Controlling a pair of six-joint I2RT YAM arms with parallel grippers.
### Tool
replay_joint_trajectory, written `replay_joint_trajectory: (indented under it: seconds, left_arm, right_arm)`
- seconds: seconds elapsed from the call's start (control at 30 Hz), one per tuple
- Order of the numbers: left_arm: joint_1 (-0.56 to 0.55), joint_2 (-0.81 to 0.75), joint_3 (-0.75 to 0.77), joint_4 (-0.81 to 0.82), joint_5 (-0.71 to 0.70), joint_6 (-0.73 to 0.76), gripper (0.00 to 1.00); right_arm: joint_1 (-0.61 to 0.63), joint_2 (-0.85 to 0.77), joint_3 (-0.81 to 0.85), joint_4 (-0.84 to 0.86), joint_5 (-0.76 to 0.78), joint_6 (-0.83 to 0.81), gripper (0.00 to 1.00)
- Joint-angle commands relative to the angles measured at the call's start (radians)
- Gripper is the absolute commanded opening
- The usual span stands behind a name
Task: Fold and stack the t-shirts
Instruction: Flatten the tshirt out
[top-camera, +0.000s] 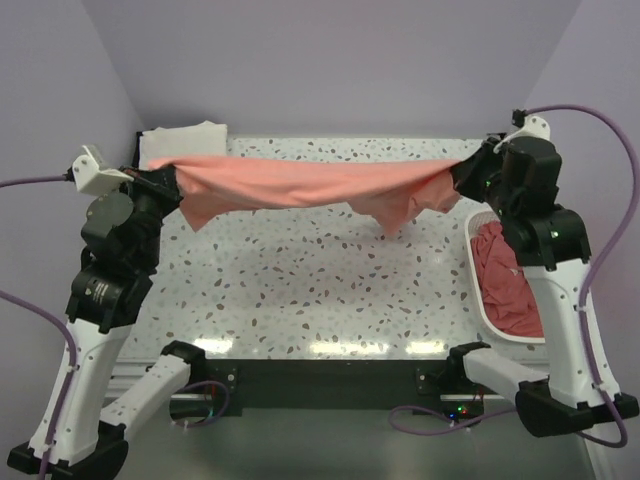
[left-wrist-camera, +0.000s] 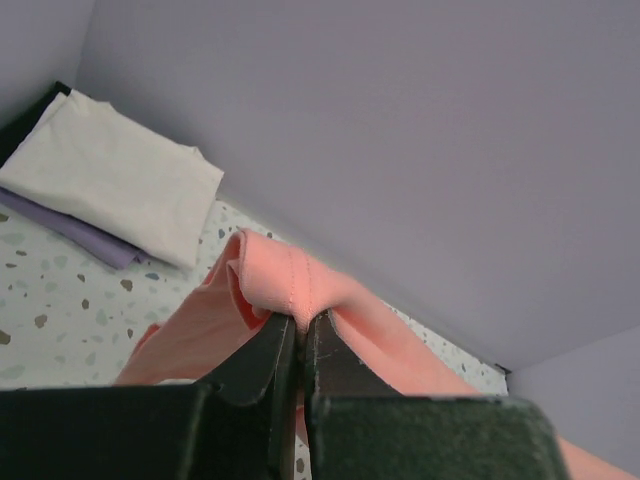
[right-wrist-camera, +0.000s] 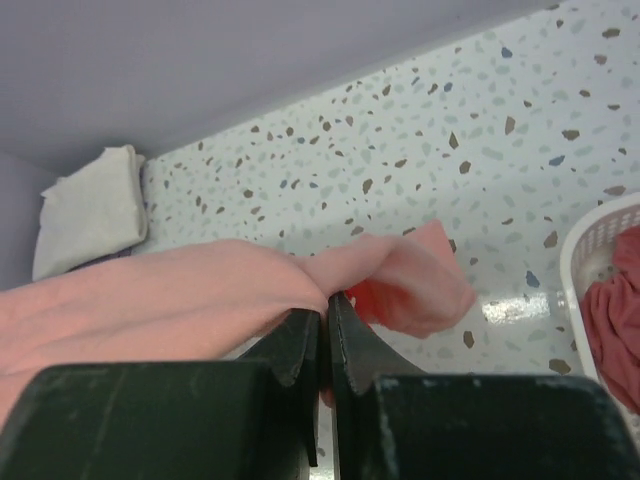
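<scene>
Slip risk: each gripper seems to have only a small bunched bit of hem, so a hard pull apart could yank the soft salmon-pink cotton t-shirt (top-camera: 310, 185) out of one side and drop it in a heap.
Uneven lay risk: a loose flap hangs lower near the right end. If the shirt comes down like this, that flap probably folds under and wrinkles.
Overshoot risk: the folded cream-white t-shirt (top-camera: 185, 140) sits at the far left corner, just behind the left end, so a swing back could knock that stack.
Shirt position: stretched in the air across the far part of the speckled white worktop (top-camera: 320, 290), sagging in the middle and spanning from one gripper to the other.
Left gripper (left-wrist-camera: 300, 325): clamped on the shirt's left end, with fabric puffing out above the tips.
Right gripper (right-wrist-camera: 325, 300): clamped on the right end, with cloth spilling off both sides.
Waiting pile: darker pink-red t-shirts (top-camera: 510, 280) lie in the white plastic lattice basket (top-camera: 473, 270), right below the right arm.
</scene>
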Motion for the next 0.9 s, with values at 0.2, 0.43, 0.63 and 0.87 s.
replay_joint_trajectory:
  seconds: [0.2, 0.43, 0.63, 0.87]
  left_arm:
    - [0.01, 0.068, -0.018, 0.062, 0.014, 0.05, 0.0]
    - [0.011, 0.229, -0.02, 0.125, 0.041, 0.039, 0.0]
    - [0.022, 0.252, -0.076, 0.128, 0.055, 0.01, 0.0]
    - [0.036, 0.183, -0.23, 0.145, 0.07, -0.016, 0.0]
  right_arm:
    - [-0.006, 0.026, 0.067, -0.024, 0.065, -0.039, 0.08]
    - [-0.007, 0.236, -0.012, 0.068, 0.078, -0.036, 0.06]
    - [-0.018, 0.369, -0.051, 0.085, 0.064, -0.024, 0.03]
    - [-0.026, 0.358, -0.118, 0.091, 0.067, -0.037, 0.06]
